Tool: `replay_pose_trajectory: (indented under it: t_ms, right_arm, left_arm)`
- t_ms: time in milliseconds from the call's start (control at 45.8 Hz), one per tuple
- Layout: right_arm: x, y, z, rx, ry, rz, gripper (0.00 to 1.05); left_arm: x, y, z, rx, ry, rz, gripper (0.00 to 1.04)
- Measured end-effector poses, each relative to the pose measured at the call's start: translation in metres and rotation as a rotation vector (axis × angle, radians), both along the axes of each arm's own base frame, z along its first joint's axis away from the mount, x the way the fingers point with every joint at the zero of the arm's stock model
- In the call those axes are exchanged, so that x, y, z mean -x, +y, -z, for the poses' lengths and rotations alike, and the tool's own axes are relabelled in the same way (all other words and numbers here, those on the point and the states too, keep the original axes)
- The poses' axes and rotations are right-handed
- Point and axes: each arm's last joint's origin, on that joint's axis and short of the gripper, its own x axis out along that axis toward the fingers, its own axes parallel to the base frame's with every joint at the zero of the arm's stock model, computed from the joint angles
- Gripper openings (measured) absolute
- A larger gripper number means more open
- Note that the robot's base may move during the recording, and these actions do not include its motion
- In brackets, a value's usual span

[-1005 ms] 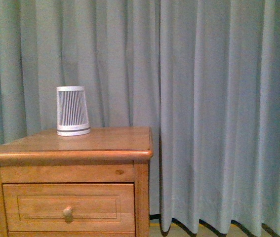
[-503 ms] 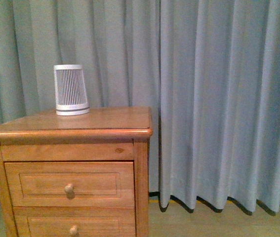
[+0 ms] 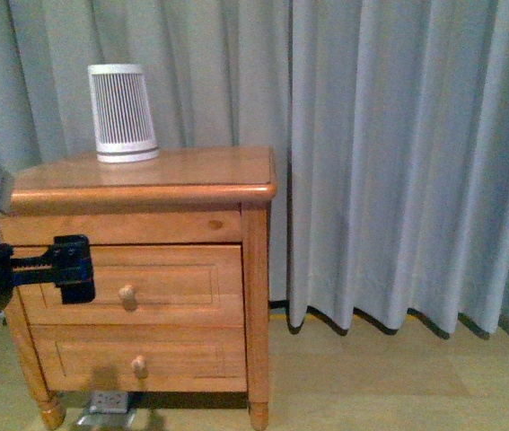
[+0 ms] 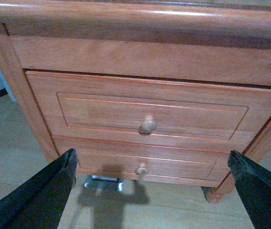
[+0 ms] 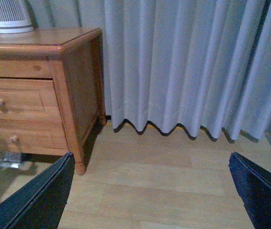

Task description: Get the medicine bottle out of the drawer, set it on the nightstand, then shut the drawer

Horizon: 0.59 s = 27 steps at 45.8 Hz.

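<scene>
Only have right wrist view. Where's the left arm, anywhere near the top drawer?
Observer: Yes. In the front view the left tool shows in front of the left part of the upper drawer.
Operator: Tool open or shut?
Observer: Open. In the left wrist view its fingers stand wide apart.
Operator: Lined up on the knob?
Observer: Roughly. In the left wrist view the knob sits about midway between the fingers, and there is a clear gap to it.
</scene>
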Motion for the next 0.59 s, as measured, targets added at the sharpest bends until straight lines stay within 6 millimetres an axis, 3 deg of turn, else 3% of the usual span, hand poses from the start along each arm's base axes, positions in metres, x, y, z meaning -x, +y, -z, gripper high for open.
replay_pose_trajectory:
  t_ms: [262,590]
  right_arm:
    - [0.000,0.000,0.000,0.000,0.000,0.000,0.98]
    - [0.000,0.000,0.000,0.000,0.000,0.000,0.98]
  left_arm:
    - [-0.036,-0.010,0.034,-0.050,0.006,0.040,0.98]
    - [-0.077,-0.031,0.059,-0.056,0.015,0.137,0.98]
